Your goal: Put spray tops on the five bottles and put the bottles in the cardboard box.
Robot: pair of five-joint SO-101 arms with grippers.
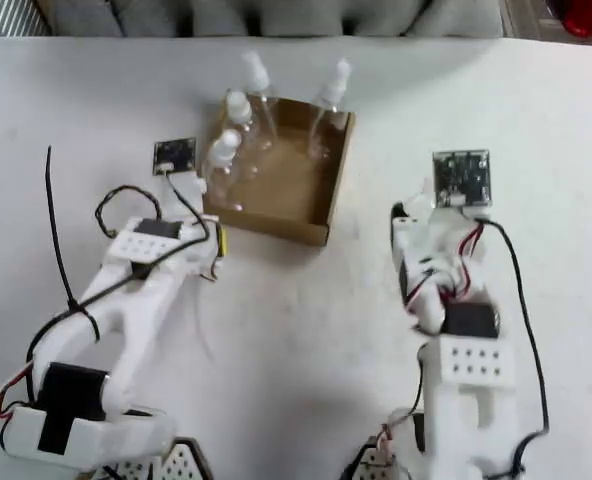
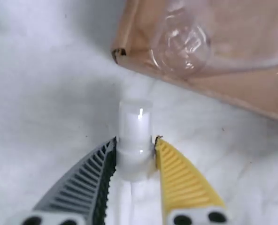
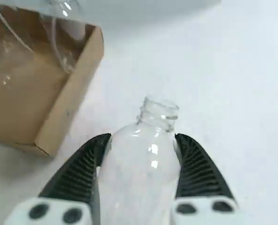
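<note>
My left gripper (image 2: 135, 140) is shut on a white spray top (image 2: 135, 123), held between its grey and yellow fingers (image 2: 181, 180) just off the near left corner of the cardboard box (image 2: 233, 89). In the high view that gripper (image 1: 214, 245) sits beside the box (image 1: 276, 215). My right gripper (image 3: 142, 138) is shut on a clear bottle (image 3: 146, 164) whose neck (image 3: 158, 112) is bare and open. It stands to the right of the box (image 3: 50, 117), above the table (image 1: 416, 215). Several clear bottles with white spray tops (image 1: 238, 105) stand in the box.
Two small circuit boards are mounted on the arms' wrists above the white table, one left of the box (image 1: 174, 153) and one right of it. Black cables (image 1: 51, 215) trail beside the left arm. Between the arms the table is bare (image 1: 306, 330).
</note>
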